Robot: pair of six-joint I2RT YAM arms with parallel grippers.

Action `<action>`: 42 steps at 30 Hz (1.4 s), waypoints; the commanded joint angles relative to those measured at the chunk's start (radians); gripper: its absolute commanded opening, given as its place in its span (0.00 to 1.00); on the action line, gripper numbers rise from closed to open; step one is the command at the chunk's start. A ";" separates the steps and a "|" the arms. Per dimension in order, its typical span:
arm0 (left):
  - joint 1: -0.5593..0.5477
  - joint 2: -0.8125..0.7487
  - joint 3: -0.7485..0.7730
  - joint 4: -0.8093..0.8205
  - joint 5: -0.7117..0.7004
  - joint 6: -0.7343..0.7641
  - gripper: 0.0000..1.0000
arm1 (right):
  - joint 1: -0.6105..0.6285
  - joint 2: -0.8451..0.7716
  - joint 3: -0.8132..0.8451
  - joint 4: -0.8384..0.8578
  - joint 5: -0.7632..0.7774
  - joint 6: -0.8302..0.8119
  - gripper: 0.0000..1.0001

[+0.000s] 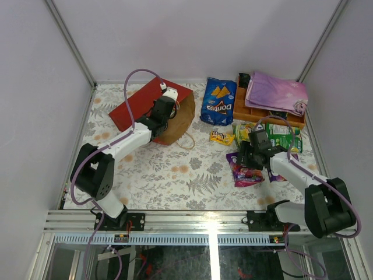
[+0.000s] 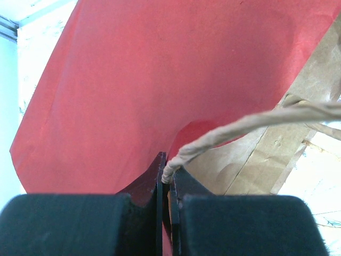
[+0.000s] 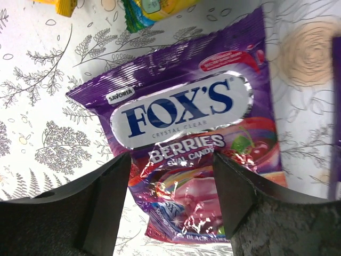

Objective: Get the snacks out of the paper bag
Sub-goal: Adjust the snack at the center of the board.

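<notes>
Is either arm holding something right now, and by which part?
The left end effector pinches the paper bag at its rim, together with the string handle. The right end effector is open over the purple Fox's pack, holding nothing.

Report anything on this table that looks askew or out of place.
The paper bag lies tipped on its side rather than upright, its rim pinched in the left gripper. A purple cloth is draped crookedly over the orange tray. No damage is visible.

Leaf-and-flower print was seen across the worktop, enclosed by plain pale walls; metal struts were fitted at corners, aluminium rail along near edge.
</notes>
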 commanded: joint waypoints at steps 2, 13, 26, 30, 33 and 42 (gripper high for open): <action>-0.003 0.017 0.029 0.003 -0.032 0.001 0.00 | 0.003 -0.118 0.077 -0.055 0.118 -0.043 0.70; -0.006 0.017 0.032 0.000 -0.035 0.001 0.00 | 0.048 -0.106 0.050 0.014 0.021 -0.047 0.59; -0.009 0.030 0.036 -0.003 -0.041 0.002 0.00 | 0.232 0.039 0.115 -0.129 0.296 -0.100 0.90; -0.010 0.031 0.038 -0.004 -0.043 0.002 0.00 | 0.247 0.110 0.146 -0.136 0.292 -0.109 0.91; -0.011 0.032 0.037 -0.004 -0.043 0.002 0.00 | 0.261 0.164 0.173 -0.146 0.291 -0.113 0.89; -0.011 0.034 0.037 -0.004 -0.048 0.002 0.00 | 0.266 0.237 0.195 -0.186 0.393 -0.083 0.84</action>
